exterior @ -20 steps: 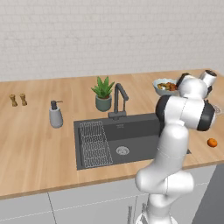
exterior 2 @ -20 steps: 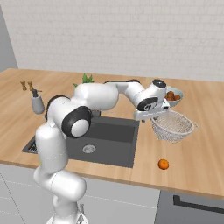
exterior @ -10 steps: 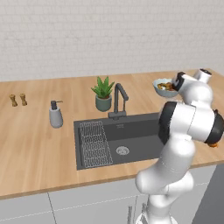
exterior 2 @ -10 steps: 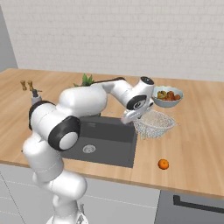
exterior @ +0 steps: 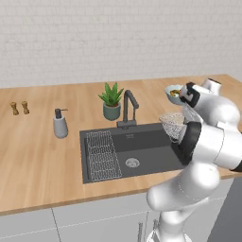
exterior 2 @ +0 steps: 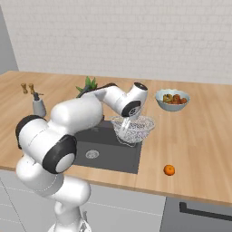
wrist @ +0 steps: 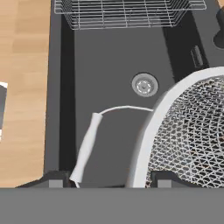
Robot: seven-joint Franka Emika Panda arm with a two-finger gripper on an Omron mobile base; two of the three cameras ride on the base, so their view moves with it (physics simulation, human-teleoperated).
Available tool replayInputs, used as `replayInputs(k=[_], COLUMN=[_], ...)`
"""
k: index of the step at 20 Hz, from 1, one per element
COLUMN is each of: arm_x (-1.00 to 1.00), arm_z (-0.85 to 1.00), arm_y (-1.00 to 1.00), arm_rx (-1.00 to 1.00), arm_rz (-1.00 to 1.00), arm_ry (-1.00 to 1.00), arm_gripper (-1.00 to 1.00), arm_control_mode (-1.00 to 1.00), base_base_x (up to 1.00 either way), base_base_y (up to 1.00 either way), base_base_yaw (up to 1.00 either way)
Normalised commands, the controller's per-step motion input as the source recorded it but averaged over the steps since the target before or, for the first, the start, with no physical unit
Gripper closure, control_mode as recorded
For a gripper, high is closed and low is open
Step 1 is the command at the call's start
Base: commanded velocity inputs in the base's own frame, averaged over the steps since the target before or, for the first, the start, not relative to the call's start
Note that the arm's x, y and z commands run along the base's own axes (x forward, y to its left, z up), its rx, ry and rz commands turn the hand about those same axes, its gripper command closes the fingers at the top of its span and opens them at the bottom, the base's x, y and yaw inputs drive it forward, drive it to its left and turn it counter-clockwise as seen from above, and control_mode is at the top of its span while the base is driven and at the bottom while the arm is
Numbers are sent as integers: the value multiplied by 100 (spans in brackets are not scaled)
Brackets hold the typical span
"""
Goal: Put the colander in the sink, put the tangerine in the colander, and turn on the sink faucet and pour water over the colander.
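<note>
Over the sink [wrist: 109, 57], the end effector [wrist: 107, 179] pinches the colander [wrist: 192, 131] by its rim, airborne.

Wooden counter [exterior 2: 199, 136] — tangerine [exterior 2: 169, 170], fruit bowl [exterior 2: 172, 99], soap dispenser [exterior: 60, 124], plant [exterior: 111, 100].

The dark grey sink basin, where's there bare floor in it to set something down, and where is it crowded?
In the dark grey sink basin, the floor between the flat wire rack and the round silver drain is bare, and so is the stretch toward the near wall. The faucet-side edge is crowded: the silver wire-mesh colander, held by the gripper, hangs there.
</note>
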Motion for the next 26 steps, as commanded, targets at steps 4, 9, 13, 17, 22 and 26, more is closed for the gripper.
replayInputs(k=[4, 9, 13, 17, 22, 26], arm_x=[-27, -3, 0, 9, 5, 0], arm_z=[-4, -22, -45, -52, -48, -44], arm_y=[26, 28, 27, 41, 22, 23], arm_rx=[0, 0, 5, 11, 22, 10], arm_rz=[76, 72, 57, 36, 18, 15], arm_ry=[0, 0, -6, -10, -14, -3], arm_gripper=[100, 100, 100, 100, 100, 100], arm_control_mode=[-100, -100, -100, -100, -100, -100], base_base_x=[0, 0, 0, 0, 0, 0], base_base_y=[0, 0, 0, 0, 0, 0], base_base_yaw=[0, 0, 0, 0, 0, 0])
